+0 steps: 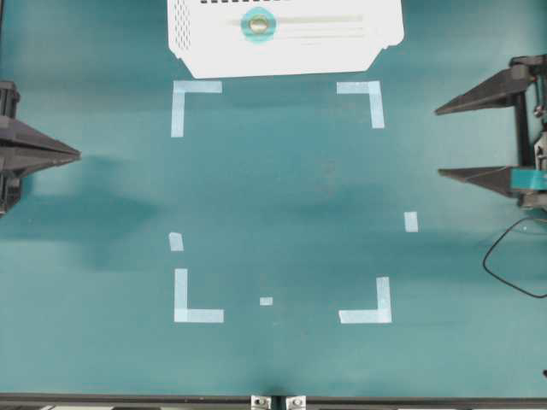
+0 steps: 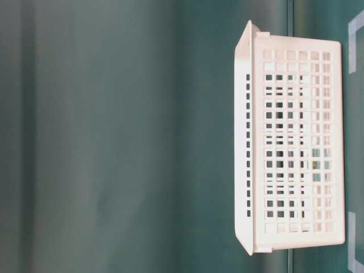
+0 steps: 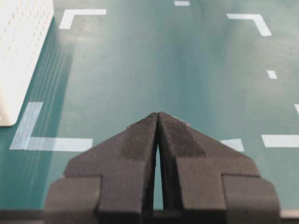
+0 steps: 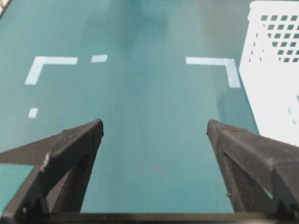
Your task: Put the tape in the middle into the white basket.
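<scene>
1. Jaws: right gripper (image 1: 438, 141) at right edge spread wide, empty; left gripper (image 1: 77, 155) at left edge closed, empty.
2. Tape (image 1: 257, 25) lies inside white basket (image 1: 376, 38), top centre.
3. Judgement: nothing remains except keeping clear.

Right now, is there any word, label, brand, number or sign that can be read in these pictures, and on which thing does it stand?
None: no view shows readable text.
The white basket, the tape and the pale strips on the table carry no writing.
</scene>
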`<state>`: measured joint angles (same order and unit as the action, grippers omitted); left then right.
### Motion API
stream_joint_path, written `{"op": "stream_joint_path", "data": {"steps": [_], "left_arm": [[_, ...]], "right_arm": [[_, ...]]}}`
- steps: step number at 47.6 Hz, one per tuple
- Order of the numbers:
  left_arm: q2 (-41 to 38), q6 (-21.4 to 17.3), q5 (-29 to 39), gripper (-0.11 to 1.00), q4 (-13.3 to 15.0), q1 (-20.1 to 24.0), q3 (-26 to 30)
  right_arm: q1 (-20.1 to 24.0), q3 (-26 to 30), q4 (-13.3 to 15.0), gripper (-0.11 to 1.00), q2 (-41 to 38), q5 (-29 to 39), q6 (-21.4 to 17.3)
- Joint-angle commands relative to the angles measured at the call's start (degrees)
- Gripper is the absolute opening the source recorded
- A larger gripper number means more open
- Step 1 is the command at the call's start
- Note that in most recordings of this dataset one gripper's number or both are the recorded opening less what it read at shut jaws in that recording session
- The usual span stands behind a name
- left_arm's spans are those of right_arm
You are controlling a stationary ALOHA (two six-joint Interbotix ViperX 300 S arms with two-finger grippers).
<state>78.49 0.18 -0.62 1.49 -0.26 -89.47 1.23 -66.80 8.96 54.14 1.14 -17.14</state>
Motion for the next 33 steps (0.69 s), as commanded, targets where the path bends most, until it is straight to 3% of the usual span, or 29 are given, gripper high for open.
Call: {"op": "stream_joint_path", "data": {"steps": [1,33], "left_arm": [[-0.44,0.00,-0.35,-0.11,0.18,0.26,0.70],[-0.44,0.00,-0.35,-0.11,0.18,0.35,0.62]], "right_arm": [[-0.09,-0.18,0.09,0.99,2.02,0.97,-0.09],[-0.09,-4.48,0.09,0.99,10.55,6.42,-1.41]]}}
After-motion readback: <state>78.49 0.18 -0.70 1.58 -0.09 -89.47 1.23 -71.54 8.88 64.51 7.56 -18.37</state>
